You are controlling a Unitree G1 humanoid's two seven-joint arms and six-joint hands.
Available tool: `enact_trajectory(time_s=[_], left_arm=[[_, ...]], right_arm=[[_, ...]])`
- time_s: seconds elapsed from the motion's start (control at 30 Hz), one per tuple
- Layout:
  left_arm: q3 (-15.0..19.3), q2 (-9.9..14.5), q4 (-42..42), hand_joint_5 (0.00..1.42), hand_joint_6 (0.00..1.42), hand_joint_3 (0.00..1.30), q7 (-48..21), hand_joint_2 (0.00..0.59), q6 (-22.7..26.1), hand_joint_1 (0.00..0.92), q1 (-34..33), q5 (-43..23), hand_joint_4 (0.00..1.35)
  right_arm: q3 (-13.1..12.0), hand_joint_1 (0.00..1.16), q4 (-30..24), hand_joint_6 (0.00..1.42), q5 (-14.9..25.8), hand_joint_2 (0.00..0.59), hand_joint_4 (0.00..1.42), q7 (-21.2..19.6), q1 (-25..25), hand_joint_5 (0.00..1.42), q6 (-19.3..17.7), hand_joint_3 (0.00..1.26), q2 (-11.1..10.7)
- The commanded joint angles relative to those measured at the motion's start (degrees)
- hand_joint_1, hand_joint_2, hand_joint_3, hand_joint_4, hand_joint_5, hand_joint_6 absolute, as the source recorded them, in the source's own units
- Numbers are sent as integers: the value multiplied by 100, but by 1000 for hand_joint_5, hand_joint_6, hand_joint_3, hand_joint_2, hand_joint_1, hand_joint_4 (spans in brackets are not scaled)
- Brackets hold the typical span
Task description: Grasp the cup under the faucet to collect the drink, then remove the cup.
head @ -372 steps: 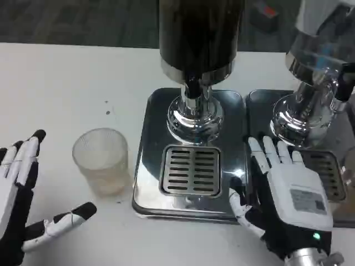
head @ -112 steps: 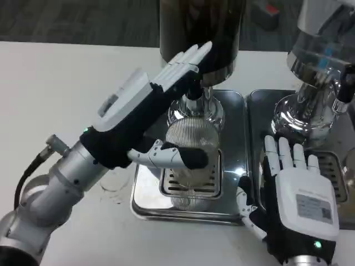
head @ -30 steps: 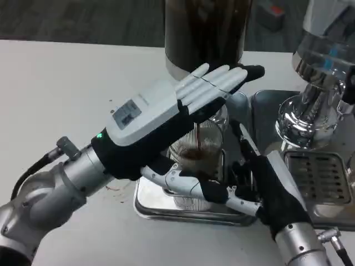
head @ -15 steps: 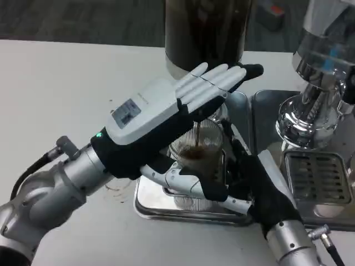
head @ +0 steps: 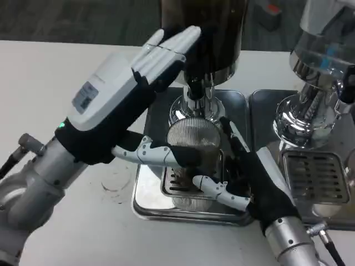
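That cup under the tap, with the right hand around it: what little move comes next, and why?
Probably pull the left hand back up and away while the right hand stays at the cup. It stands on the drip tray below the faucet; the right hand wraps it, and the left hand is held above it.

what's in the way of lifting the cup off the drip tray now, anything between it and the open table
Nothing visible blocks it. The cup sits on the drip tray under the faucet; only the right hand touches it. The faucet hangs close above its rim, so it probably should come out forward or sideways rather than straight up.
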Motion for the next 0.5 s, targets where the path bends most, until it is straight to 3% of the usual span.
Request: enact_trajectory(time_s=[0.03,0.27,0.5], left_arm=[[277,125,-239,82,0,0,139,80,101,0,179,-66,0],[697,264,-156,90,0,0,239,82,157,0,549,-263,0],[1274,439,56,86,0,0,728,88,529,0,1367,53,0]], right_arm=[[-12,672,64,4,37,221,0,17,-34,0,-165,0,5],[52,670,49,0,1,222,0,2,12,0,-185,0,40],[82,669,-18,0,-30,222,0,-34,40,0,-164,0,57]])
